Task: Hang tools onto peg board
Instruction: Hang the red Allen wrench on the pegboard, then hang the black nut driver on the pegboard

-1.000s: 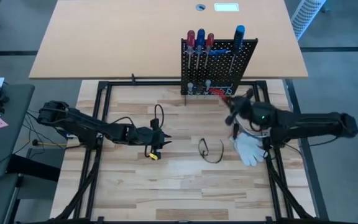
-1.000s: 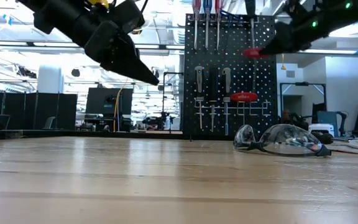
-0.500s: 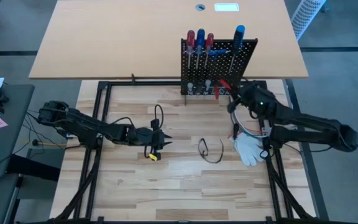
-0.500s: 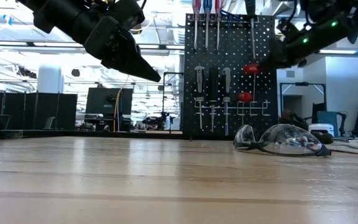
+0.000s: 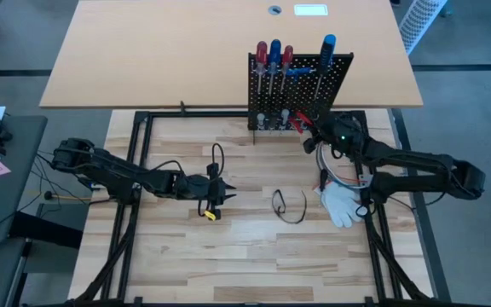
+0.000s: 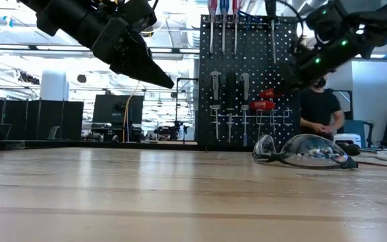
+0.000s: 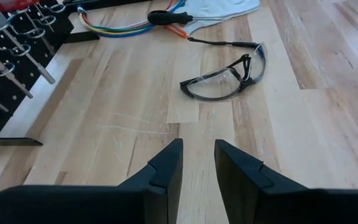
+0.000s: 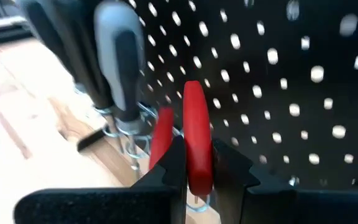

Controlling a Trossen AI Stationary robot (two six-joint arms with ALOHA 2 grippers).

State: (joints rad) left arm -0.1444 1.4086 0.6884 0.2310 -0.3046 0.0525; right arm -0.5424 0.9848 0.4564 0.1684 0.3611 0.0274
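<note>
The black peg board (image 5: 299, 81) stands upright at the table's far edge. Screwdrivers (image 5: 274, 53) with red and blue handles hang on it, and grey-handled tools (image 8: 120, 62) sit in its bottom ring holders. My right gripper (image 5: 314, 134) is close in front of the board's lower row, shut on the red-handled pliers (image 6: 263, 101). My left gripper (image 5: 216, 189) hovers above the table left of centre, open by a narrow gap (image 7: 198, 168) and holding nothing. My right gripper pinches one red handle of the pliers (image 8: 197, 140) between its two fingers. The other red handle (image 8: 161, 140) stands free beside it. The fingers point toward the peg board. The pliers are lifted clear of the table, level with the ring holders (image 6: 261, 115).
Clear safety glasses (image 5: 289, 205) lie at mid-table. A white glove (image 5: 341, 205) and a bundle of coloured cables (image 7: 126, 28) lie to their right. A small yellow-and-black piece (image 5: 209, 213) is part of my left gripper's wrist. A person (image 6: 318, 111) stands in the room behind the board.
My right gripper has carried the pliers toward the far edge and down to the peg board's bottom row, turning them on the way. They have dropped from high up the board to ring-holder height. A person has come into view behind the board.
</note>
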